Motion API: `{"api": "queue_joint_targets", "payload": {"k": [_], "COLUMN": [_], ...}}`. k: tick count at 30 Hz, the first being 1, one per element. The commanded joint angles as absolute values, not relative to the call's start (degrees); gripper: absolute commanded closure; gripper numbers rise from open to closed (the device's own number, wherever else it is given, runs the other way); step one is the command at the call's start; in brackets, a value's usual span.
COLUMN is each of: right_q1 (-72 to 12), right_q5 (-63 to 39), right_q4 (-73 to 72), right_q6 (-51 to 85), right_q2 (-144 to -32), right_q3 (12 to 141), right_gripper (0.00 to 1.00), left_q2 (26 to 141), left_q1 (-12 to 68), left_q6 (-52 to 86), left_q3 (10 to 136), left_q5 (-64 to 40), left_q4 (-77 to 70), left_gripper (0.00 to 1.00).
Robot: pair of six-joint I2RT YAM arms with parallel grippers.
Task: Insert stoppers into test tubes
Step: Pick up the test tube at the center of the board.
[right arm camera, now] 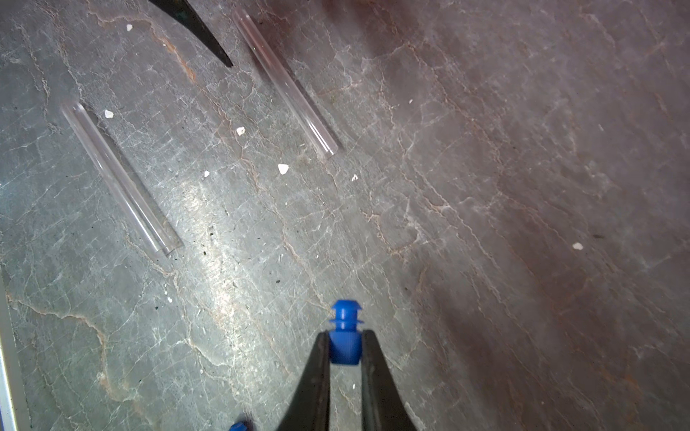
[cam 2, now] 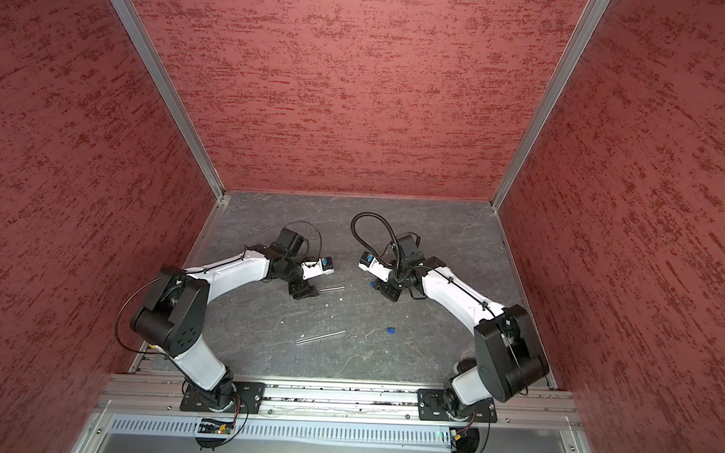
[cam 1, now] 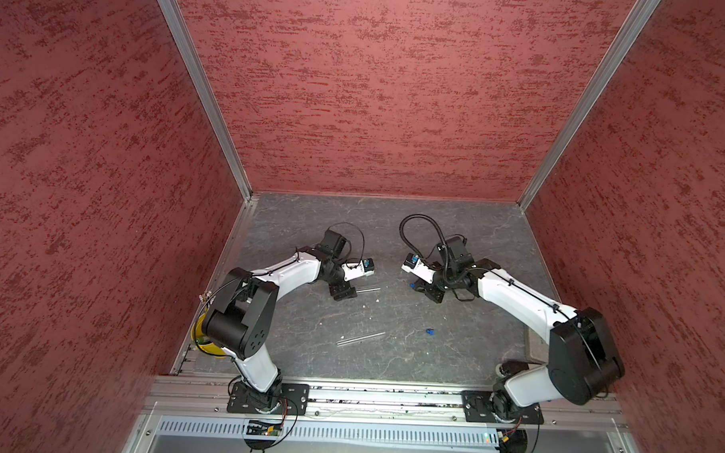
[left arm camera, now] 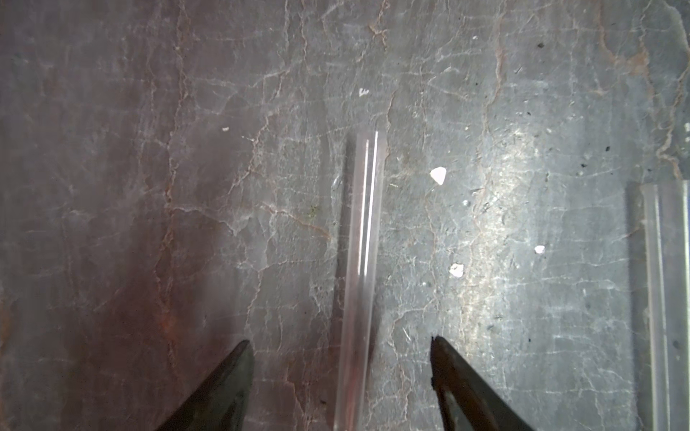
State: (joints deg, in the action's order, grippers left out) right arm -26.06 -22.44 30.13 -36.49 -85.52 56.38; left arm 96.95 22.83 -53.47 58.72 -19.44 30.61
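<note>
Far test tube, 12 o'clock of near tube: end hidden under left gripper; one stopper edge-cropped.

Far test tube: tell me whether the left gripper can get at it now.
Probably yes: the left gripper is open and straddles the far test tube, with nothing else between its jaws.

Even overhead light fills both top views, where the arms cast soft shadows on the grey tabletop. In both wrist views a pale glare band crosses it, one side falling into reddish dimness. A test tube carries thin white glints. Wrist pictures look slightly soft.
</note>
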Motion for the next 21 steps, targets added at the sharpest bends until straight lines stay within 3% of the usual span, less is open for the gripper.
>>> {"api": "queue_joint_targets", "payload": {"k": [1, 7, 12, 21], "right_q1": [-25.67, -25.52, -25.53, -25.39], "right_q5": [-21.75, -21.54, -21.25, -20.99], "right_q4": [29.80, 29.79, 29.97, 29.80], "right_q6": [-37.57, -37.61, -37.70, -37.89], "right_q2": [-86.19, -86.13, -85.96, -85.61], "right_q3": [55.56, 55.57, 55.33, 54.76], "right_gripper": [0.89, 0.89, 0.89, 0.90], "left_q2": [97.88, 100.19, 100.43, 101.60], "left_q1": [23.27, 24.51, 24.96, 25.88], "left_q6": [-54.24, -54.94, -55.11, -55.28], "left_q3": [59.19, 58.12, 57.48, 56.84], "left_q5": [-20.36, -14.29, -14.49, -13.84], "left_q4": [31.29, 27.26, 24.69, 24.96], "left_gripper": [0.28, 0.32, 0.32, 0.42]}}
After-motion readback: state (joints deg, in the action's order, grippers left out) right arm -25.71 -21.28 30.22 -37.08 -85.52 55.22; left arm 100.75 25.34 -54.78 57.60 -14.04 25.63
